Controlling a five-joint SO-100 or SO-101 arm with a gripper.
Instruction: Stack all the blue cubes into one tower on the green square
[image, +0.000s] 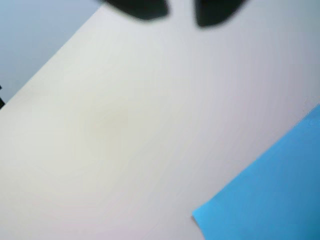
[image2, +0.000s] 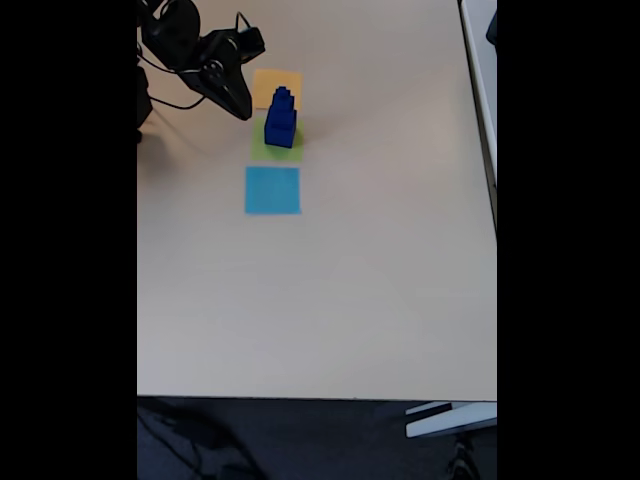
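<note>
Three flat paper squares lie in a row near the far left corner of the worktop (image2: 350, 300) in the fixed view: one orange-yellow square (image2: 262, 84) nearest the far edge, one green square (image2: 259, 148) in the middle, one light-blue square (image2: 272, 190) nearest the middle of the worktop. On the green one stands a single tower of blue cubes (image2: 281, 119); three stepped levels show, though the exact cube count is hard to tell. One arm, with one claw (image2: 243, 112).
</note>
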